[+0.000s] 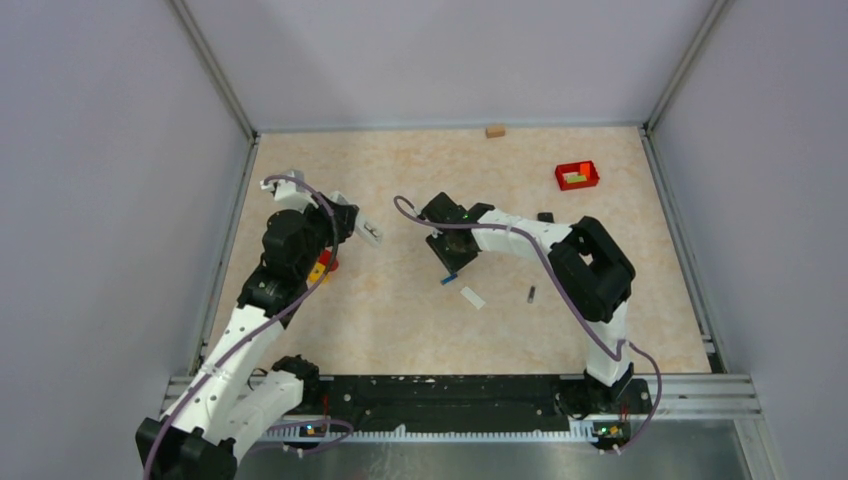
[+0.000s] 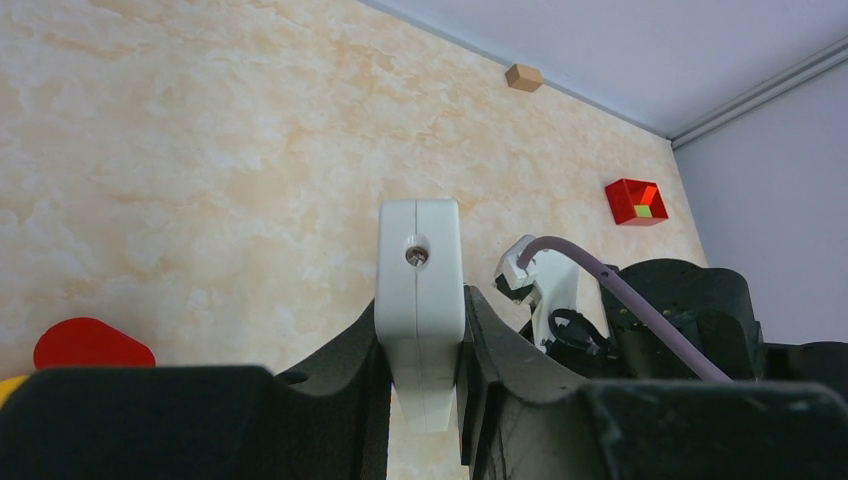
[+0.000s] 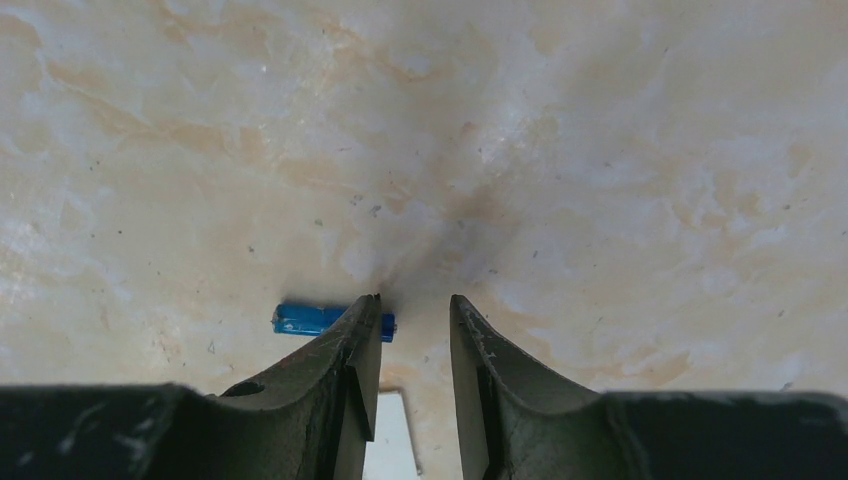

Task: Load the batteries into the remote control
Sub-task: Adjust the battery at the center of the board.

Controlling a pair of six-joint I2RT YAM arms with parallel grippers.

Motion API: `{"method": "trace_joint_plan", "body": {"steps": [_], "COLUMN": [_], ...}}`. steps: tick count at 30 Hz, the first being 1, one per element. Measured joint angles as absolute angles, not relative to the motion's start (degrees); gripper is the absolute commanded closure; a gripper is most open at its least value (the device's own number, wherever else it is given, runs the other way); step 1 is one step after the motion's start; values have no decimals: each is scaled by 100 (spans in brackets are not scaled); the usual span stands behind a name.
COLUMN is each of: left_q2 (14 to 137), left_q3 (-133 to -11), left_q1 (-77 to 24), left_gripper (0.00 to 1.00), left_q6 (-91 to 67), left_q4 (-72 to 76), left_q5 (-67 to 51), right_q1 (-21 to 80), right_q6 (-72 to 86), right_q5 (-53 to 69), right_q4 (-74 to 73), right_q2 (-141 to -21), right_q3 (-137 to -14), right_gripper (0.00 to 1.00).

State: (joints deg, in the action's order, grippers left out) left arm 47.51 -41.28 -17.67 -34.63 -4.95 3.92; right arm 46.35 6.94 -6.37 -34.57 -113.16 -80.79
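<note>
My left gripper (image 1: 347, 222) (image 2: 422, 305) is shut on the white remote control (image 1: 369, 232) (image 2: 418, 250), holding it off the table at the left. Mid-table, my right gripper (image 1: 450, 262) (image 3: 413, 305) hangs low over the surface, its jaws apart with nothing between them. A small blue battery (image 1: 449, 279) (image 3: 318, 319) lies just left of the gap, partly behind the left fingertip. A dark battery (image 1: 531, 293) lies further right. The white flat cover plate (image 1: 472, 297) (image 3: 390, 440) rests near the blue battery.
A red bin (image 1: 577, 175) (image 2: 635, 201) stands at the back right, and a small wooden block (image 1: 495, 130) (image 2: 523, 77) sits by the back wall. Red and yellow pieces (image 1: 322, 266) lie under the left arm. A small dark object (image 1: 545, 217) sits beside the right arm.
</note>
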Motion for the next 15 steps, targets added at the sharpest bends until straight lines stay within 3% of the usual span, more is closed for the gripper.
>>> {"method": "trace_joint_plan", "body": {"steps": [10,15], "left_q2": [4753,4753], "left_q3": [-4128,-4128], "left_q1": [-1767,-1767], "left_gripper": [100,100], "left_q6": [-3483,-3483], "left_q4": [-497,-497], "left_q5": [381,373], "right_q1": [4637,4637], "right_q6": [508,510], "right_q5": [-82,145], "right_q4": [-3789,-3815], "right_q2": [-11316,-11310], "right_q3": [-8079,-8079], "right_gripper": [73,70]}}
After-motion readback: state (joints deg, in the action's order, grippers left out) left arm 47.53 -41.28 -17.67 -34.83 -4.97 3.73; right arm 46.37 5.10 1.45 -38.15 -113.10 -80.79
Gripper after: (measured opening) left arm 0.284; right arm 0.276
